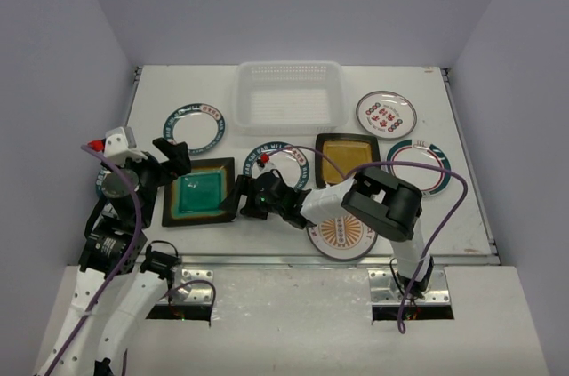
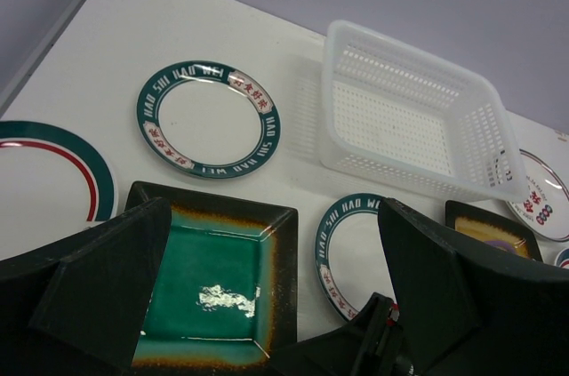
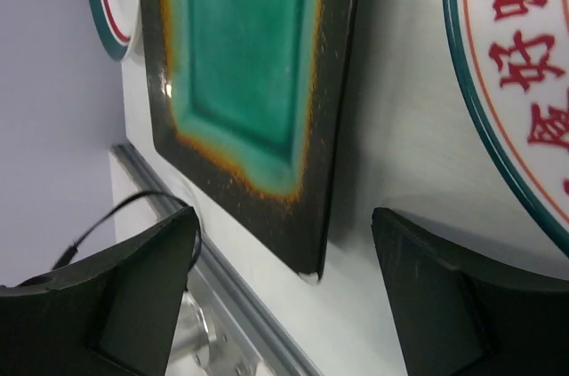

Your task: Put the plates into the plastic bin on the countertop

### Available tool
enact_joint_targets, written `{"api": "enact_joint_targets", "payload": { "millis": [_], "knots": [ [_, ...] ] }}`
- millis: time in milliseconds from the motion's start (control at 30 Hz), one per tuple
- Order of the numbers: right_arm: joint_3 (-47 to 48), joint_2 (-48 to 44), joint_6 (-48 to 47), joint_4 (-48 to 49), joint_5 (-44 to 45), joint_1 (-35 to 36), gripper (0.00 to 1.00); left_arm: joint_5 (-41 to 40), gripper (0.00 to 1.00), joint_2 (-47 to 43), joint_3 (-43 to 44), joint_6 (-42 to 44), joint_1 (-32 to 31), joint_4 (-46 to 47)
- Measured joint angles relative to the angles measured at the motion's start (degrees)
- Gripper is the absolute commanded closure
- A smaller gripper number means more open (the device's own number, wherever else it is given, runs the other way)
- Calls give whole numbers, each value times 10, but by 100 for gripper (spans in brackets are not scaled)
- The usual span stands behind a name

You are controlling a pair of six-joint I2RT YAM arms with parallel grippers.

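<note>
Top view: the plastic bin (image 1: pixel 289 96) is located on the countertop (image 1: pixel 462 225), beyond the teal square plate (image 1: pixel 199 194) and well apart from it. The left gripper (image 1: pixel 176 161) is positioned at that plate's far left corner, the right gripper (image 1: pixel 246 198) at its right edge.

Left wrist view: the fingers are spread wide above the plate; nothing is gripped.

Right wrist view: the fingers are held apart astride a plate corner, without contact.

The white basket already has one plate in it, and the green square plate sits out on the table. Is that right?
Not quite. The basket has no plate in it: the top view shows only its bare perforated floor, and the left wrist view agrees. The rest is right: the green square plate sits out on the table.
</note>
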Motion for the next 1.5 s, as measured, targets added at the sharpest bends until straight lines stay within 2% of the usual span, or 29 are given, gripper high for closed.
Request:
{"api": "enact_joint_targets", "payload": {
  "millis": [67, 233, 267, 333, 367, 433, 600, 667, 1000, 1167, 1500],
  "knots": [
    [17, 17, 8, 1, 6, 0, 33, 1, 0, 0, 0, 0, 0, 0],
    [41, 49, 25, 18, 8, -1, 40, 2, 0, -4, 0, -1, -1, 0],
    [42, 52, 27, 20, 9, -1, 48, 2, 0, -6, 0, -1, -2, 0],
    [43, 58, 33, 29, 9, -1, 57, 3, 0, -7, 0, -2, -3, 0],
    [42, 61, 36, 30, 10, -1, 65, 4, 0, -8, 0, -2, -4, 0],
    [40, 69, 44, 35, 13, -1, 68, 8, 0, -8, 0, -2, -4, 0],
    [36, 74, 55, 34, 17, -2, 96, 15, 0, -9, 0, -2, -6, -1],
    [33, 74, 59, 38, 17, -2, 100, 17, 0, -12, 0, -2, -7, -1],
    [-20, 28, 60, 61, 17, -1, 100, 19, 0, -15, 0, -2, -11, -1],
    [-56, -48, 36, 18, 16, -1, 100, 19, 0, -17, 0, -2, -11, -1],
    [-80, -136, -12, -72, 16, -5, 100, 15, 0, -27, 0, -2, -11, -2]
  ]
}}
